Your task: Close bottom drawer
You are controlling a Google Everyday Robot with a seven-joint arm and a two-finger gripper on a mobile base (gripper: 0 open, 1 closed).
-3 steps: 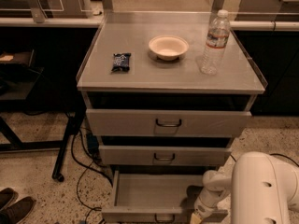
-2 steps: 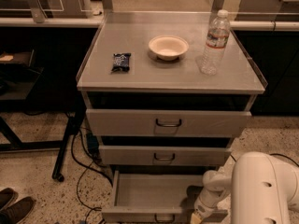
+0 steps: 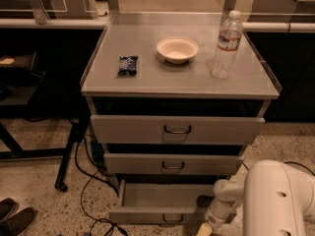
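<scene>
— Where is the bottom drawer [image 3: 162, 196]?
— Pulled out, at six o'clock below the table [image 3: 147, 77] top, under the two upper drawers [image 3: 147, 129], its flat tray open to view.
— And the gripper [image 3: 205, 227]?
— By the drawer's front right corner, about four o'clock from the handle [image 3: 172, 218]. Whether it grips anything cannot be told.

The bottom drawer [image 3: 157, 199] stands pulled out, the pincer [image 3: 204, 228] low at its right front corner.
</scene>
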